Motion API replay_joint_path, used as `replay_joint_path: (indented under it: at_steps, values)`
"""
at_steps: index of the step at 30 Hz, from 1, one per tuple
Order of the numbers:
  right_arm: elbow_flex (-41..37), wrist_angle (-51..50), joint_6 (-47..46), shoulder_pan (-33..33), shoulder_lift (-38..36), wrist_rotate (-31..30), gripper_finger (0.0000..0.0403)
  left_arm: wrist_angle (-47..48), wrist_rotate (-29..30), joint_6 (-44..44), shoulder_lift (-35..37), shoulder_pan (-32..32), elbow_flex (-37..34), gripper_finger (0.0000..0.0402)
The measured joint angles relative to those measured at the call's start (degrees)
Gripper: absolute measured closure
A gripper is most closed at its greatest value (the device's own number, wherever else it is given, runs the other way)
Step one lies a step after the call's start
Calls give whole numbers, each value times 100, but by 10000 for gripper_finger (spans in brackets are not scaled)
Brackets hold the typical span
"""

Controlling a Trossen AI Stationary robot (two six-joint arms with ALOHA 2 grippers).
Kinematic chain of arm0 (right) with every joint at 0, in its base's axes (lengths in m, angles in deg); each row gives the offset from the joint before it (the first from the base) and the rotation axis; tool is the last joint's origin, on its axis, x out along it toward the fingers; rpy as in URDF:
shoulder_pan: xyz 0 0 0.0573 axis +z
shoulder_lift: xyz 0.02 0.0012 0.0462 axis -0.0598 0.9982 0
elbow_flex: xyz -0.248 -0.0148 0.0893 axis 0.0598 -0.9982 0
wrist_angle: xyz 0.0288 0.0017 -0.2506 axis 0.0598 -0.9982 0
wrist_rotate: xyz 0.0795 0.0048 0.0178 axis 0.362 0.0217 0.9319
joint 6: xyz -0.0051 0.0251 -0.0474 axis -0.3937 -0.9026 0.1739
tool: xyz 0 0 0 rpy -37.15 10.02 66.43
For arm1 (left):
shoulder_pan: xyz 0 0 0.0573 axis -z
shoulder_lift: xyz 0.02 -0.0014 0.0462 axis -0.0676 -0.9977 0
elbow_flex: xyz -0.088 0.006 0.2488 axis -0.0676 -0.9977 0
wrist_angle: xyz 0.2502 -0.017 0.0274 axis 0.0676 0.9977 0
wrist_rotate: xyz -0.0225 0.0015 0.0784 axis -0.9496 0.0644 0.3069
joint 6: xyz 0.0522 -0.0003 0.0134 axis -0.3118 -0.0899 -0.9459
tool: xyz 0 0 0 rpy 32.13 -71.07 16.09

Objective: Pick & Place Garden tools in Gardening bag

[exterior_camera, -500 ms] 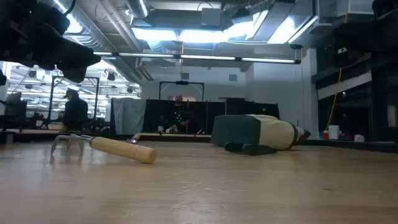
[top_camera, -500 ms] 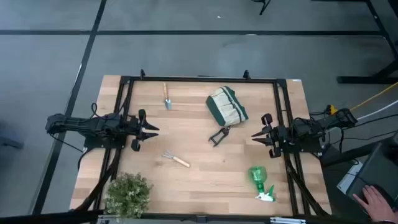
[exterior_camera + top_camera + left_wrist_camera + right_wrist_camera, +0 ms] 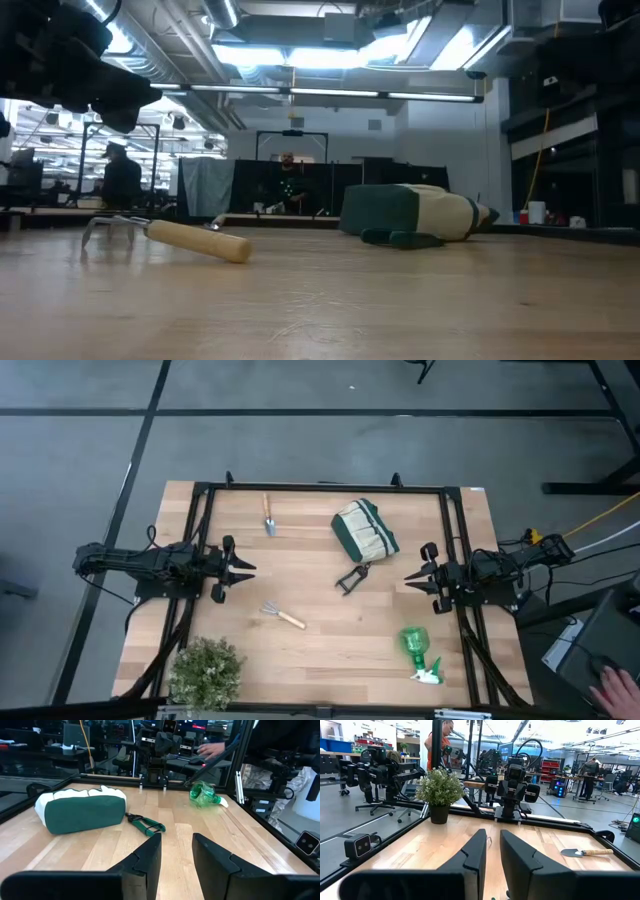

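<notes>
Gardening bag (image 3: 364,530) lies on its side at the table's far middle, shears (image 3: 350,577) just beside it. Left gripper (image 3: 246,568) and right gripper (image 3: 409,581) flank them, well apart, fingers slightly parted, empty.

Gardening bag (image 3: 365,530) lies at the far centre of the surface (image 3: 320,650), trowel (image 3: 269,517) to its left, shears (image 3: 351,577) just in front of it. Rake (image 3: 282,615) sits mid-surface, left of centre. Spray bottle (image 3: 419,649) near right, plant (image 3: 207,672) near-left corner.
</notes>
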Motion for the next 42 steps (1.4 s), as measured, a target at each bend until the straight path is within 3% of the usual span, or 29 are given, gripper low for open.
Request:
replay_joint_path:
  at_steps: [24, 37, 42]
  values:
    - [0, -8, 0, 0, 1, 1, 343, 0, 0, 0, 0, 0, 0, 296]
    - [0, -638, 0, 0, 4, 1, 343, 0, 0, 0, 0, -2, 0, 296]
    - [9, -745, 1, -7, 344, 184, 343, 0, -1, 0, 1, -1, 1, 296]
